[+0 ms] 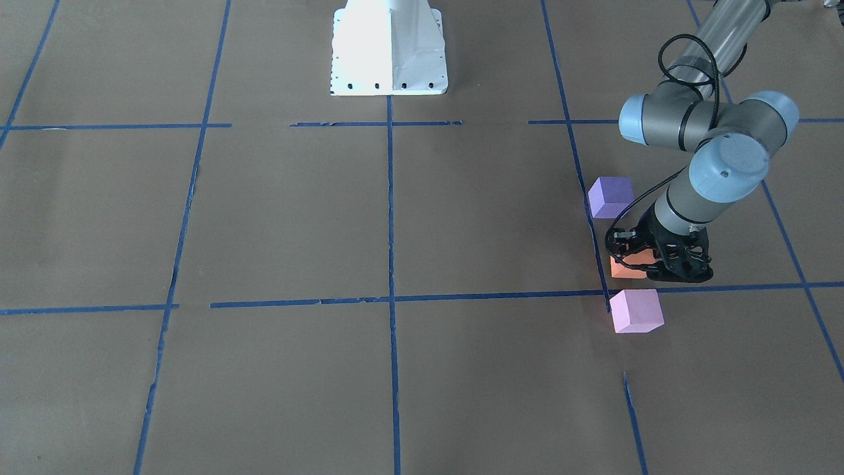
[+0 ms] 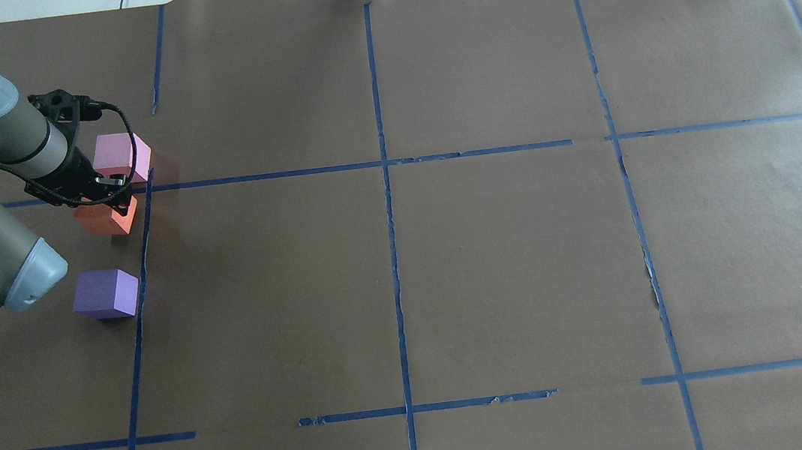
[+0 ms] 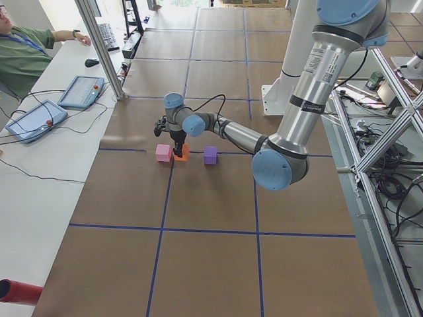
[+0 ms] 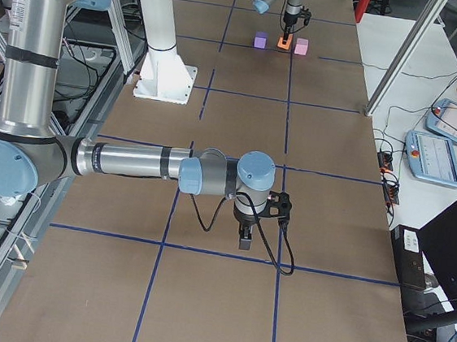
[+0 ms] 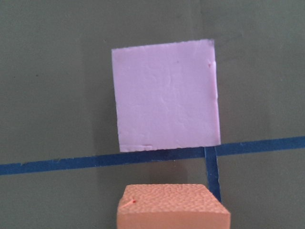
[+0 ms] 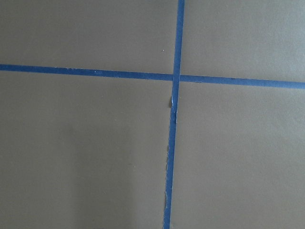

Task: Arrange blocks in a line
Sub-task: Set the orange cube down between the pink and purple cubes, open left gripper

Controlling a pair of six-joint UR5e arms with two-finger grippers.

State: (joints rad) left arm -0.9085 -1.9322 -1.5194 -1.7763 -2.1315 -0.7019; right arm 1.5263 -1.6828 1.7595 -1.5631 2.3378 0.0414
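Three cubes stand in a row by a blue tape line on my left side: the violet-purple block (image 2: pixel 105 292), the orange block (image 2: pixel 106 218) and the pale pink block (image 2: pixel 121 157). My left gripper (image 2: pixel 105 200) is down over the orange block (image 1: pixel 626 267), fingers on either side of it, and looks shut on it at table level. The left wrist view shows the orange block (image 5: pixel 172 206) close below and the pink block (image 5: pixel 166 95) just beyond a tape line. My right gripper (image 4: pixel 244 238) hangs over a tape crossing, far from the blocks; I cannot tell whether it is open.
Brown paper with a blue tape grid (image 2: pixel 383 163) covers the table. The white robot base (image 1: pixel 389 49) stands at the table's near edge. An operator and tablets (image 3: pixel 33 119) sit beyond the table's far long side near the blocks.
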